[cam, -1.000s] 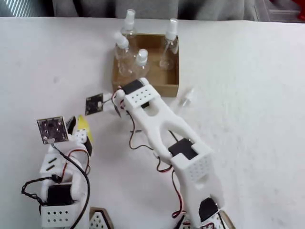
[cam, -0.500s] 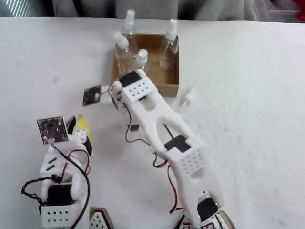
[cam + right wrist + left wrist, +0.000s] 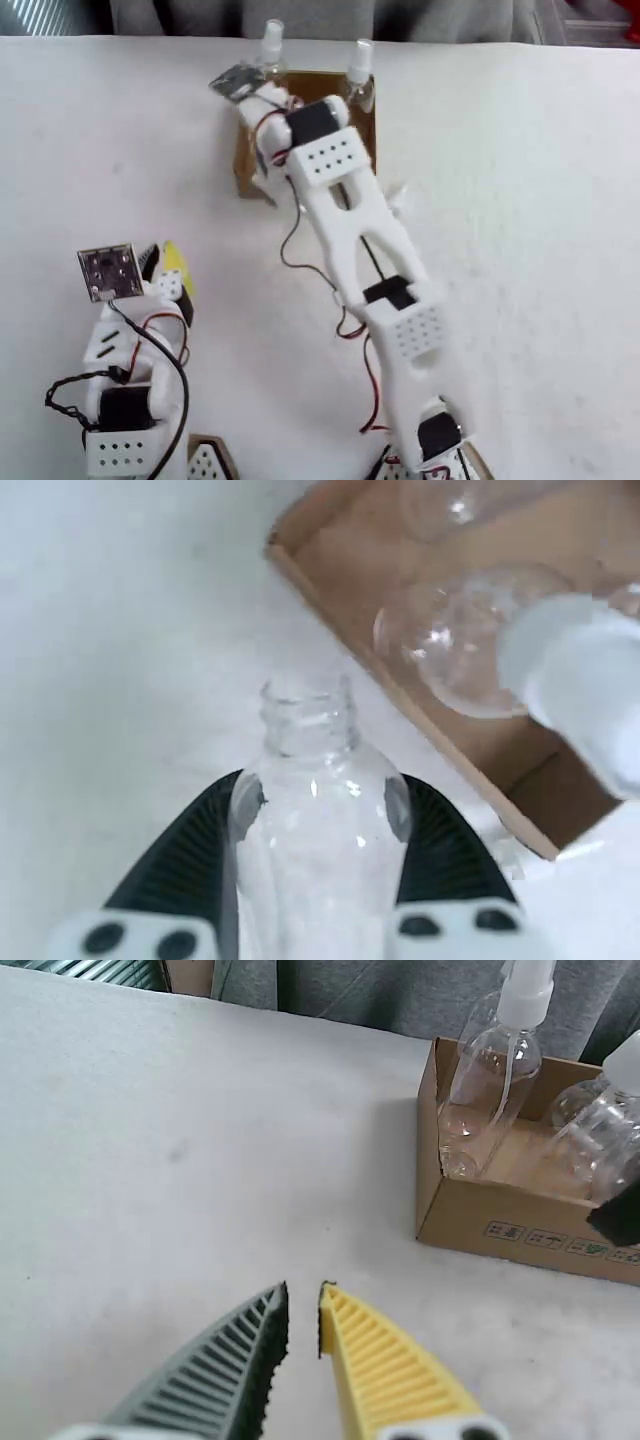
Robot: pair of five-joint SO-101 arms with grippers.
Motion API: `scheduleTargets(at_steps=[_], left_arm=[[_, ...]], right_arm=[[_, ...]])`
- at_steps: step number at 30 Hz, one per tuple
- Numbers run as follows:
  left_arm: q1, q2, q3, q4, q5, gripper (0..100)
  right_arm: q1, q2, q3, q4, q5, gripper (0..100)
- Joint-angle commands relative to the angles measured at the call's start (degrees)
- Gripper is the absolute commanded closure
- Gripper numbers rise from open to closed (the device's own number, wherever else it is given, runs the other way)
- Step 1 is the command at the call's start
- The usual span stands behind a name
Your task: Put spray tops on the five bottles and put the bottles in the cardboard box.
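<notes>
Clamped right hand point(image 3: 320, 785) on an uncapped bottle point(image 3: 315, 855), hiding much of the cardboard box point(image 3: 243, 165) beneath its arm point(image 3: 350, 225). Held left hand point(image 3: 303, 1305) closed, empty.

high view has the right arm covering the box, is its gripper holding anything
observer: yes, the right gripper is shut on a bottle.
operator: spray top on it?
observer: no, its neck is open, with no top.
operator: and the left one?
observer: the left gripper holds nothing; it sits over bare table, short of the cardboard box.
</notes>
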Motion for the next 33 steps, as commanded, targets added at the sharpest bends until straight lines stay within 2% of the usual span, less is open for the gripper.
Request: scheduleTargets(at_steps=[1, 13, 16, 21, 26, 33], left_arm=[[-0.6, -0.7, 0.0, -0.8, 0.2, 92], [-0.6, -0.7, 0.0, -1.0, 0.2, 92], [-0.3, -0.7, 0.0, -1.1, 0.3, 91], [0.1, -0.5, -2.0, -0.7, 0.5, 92], [4.6, -0.4, -6.7, 4.6, 0.4, 91], [11.5, -0.3, -13.3, 7.4, 0.4, 92]], right_arm=[[4.0, -7.7, 3.0, 1.9, -4.8, 98.2], [15.5, -35.3, 37.6, 1.0, -6.7, 98.1], [21.8, -41.7, 49.3, -3.0, -6.7, 98.1], [30.0, -52.4, 71.2, -15.5, -6.3, 98.1], [35.6, -61.8, 86.6, -23.9, -6.2, 98.1], [42.9, -68.7, 96.0, -25.8, -3.8, 98.1]])
